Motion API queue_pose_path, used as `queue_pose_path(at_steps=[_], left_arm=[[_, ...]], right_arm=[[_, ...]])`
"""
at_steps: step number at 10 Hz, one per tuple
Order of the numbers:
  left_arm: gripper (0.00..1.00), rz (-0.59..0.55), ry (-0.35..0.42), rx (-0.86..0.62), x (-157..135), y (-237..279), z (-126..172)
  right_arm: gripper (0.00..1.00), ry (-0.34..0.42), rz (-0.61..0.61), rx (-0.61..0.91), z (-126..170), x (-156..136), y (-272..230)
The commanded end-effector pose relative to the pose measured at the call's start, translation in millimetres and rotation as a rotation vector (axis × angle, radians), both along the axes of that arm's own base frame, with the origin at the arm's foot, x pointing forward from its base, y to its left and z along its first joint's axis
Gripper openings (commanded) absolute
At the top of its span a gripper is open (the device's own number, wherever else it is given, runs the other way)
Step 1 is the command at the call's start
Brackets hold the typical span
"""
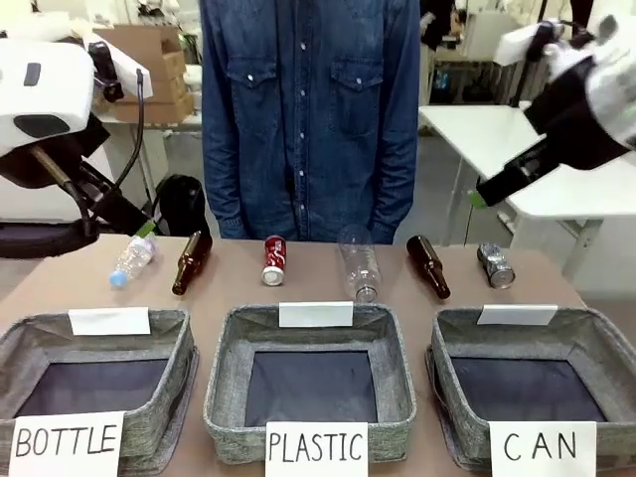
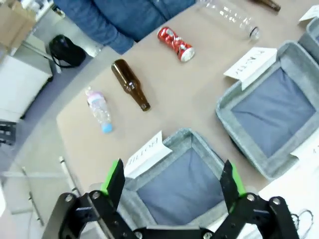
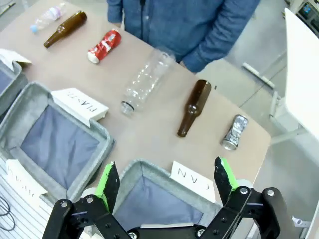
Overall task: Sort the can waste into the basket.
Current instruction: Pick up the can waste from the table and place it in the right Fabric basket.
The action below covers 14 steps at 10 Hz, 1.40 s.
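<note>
A red can [image 1: 274, 260] with white lettering lies on its side at the far middle of the table, also in the left wrist view [image 2: 175, 43] and right wrist view [image 3: 104, 46]. A crushed silver can [image 1: 495, 265] [image 3: 235, 132] lies at the far right. The grey basket [image 1: 596, 343] signed "CAN" stands at the front right, its near rim [image 3: 164, 174] under my right gripper [image 3: 167, 181], which hangs open and empty. My left gripper [image 2: 172, 181] is open and empty above the "BOTTLE" basket [image 2: 197, 149]. In the front view both arms are raised at the sides.
Brown glass bottles [image 1: 191, 262] [image 1: 428, 265] and clear plastic bottles [image 1: 130, 261] [image 1: 359, 262] lie in the row with the cans. Baskets signed "BOTTLE" [image 1: 179, 338] and "PLASTIC" [image 1: 393, 338] stand at front left and middle. A person in a denim shirt [image 1: 310, 109] stands at the far edge.
</note>
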<state>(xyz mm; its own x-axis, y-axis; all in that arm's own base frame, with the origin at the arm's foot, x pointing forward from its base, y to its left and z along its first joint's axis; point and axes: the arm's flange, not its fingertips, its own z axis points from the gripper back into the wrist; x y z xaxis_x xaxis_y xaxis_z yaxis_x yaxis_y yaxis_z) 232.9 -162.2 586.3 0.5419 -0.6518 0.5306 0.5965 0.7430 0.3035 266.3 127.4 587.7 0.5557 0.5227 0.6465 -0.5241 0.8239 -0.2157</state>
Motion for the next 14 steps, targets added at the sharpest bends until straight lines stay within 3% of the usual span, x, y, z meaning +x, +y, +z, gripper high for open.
queue_pose_path(at_steps=[1,2,3,4,5,6,7,8,11,14], left_arm=[[1.0,0.044,0.134,-0.011,54,0,-47],[1.0,0.0,0.0,0.0,0,0,0],[1.0,-0.134,0.142,-0.086,5,14,2],[1.0,-0.192,0.29,-0.251,8,45,4],[1.0,-0.345,0.442,-0.469,10,88,4],[1.0,-0.321,0.491,-0.649,15,135,0],[1.0,-0.287,0.508,-0.819,22,171,-9],[1.0,-0.276,0.503,-0.976,26,186,-23],[1.0,-0.186,0.495,-1.262,28,230,-81],[1.0,-0.14,0.533,-1.304,29,225,-98]], right_arm=[[1.0,0.095,-0.025,0.0,-43,45,7],[1.0,0.0,0.0,0.0,0,0,0],[1.0,0.087,0.01,0.115,-3,3,-2],[1.0,0.302,0.074,0.354,0,5,-21],[1.0,0.506,0.044,0.56,-1,8,-51],[1.0,0.653,-0.07,0.736,-7,15,-84],[1.0,0.704,-0.148,0.956,-15,18,-118],[1.0,0.698,-0.158,1.072,-24,16,-138],[1.0,0.666,-0.215,1.247,-53,15,-175],[1.0,0.564,-0.316,1.283,-74,3,-194]])
